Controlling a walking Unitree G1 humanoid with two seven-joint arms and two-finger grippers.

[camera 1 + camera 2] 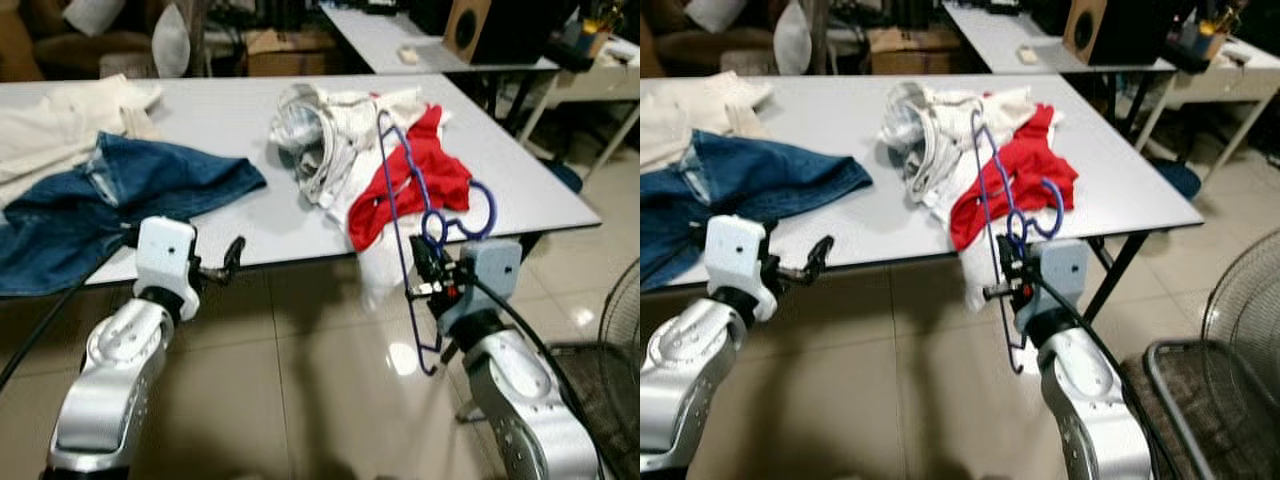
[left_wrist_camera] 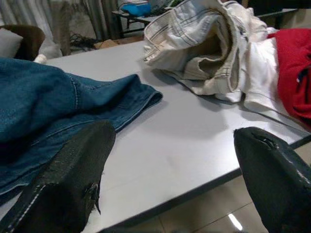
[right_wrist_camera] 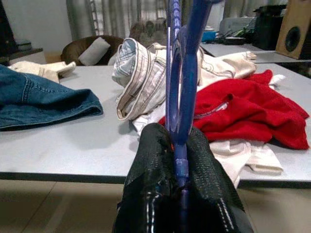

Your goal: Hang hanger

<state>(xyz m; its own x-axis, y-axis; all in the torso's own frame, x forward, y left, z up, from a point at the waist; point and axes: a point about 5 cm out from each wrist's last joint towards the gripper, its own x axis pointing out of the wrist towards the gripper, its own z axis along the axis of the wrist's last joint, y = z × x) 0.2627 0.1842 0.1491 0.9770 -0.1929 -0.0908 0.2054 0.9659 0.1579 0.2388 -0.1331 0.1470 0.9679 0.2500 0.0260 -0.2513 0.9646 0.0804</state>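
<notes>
Pinching hanger (image 1: 400,210), right end effector (image 1: 428,268).

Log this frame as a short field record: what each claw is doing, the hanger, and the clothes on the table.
right claw: shut on the blue wire hanger, at the table's front edge
left claw: open, holding nothing, near the table edge
hanger state: upright, in front of the clothes
grey table: holds blue denim garment, red knit garment, pale striped bundle, cream cloth
</notes>
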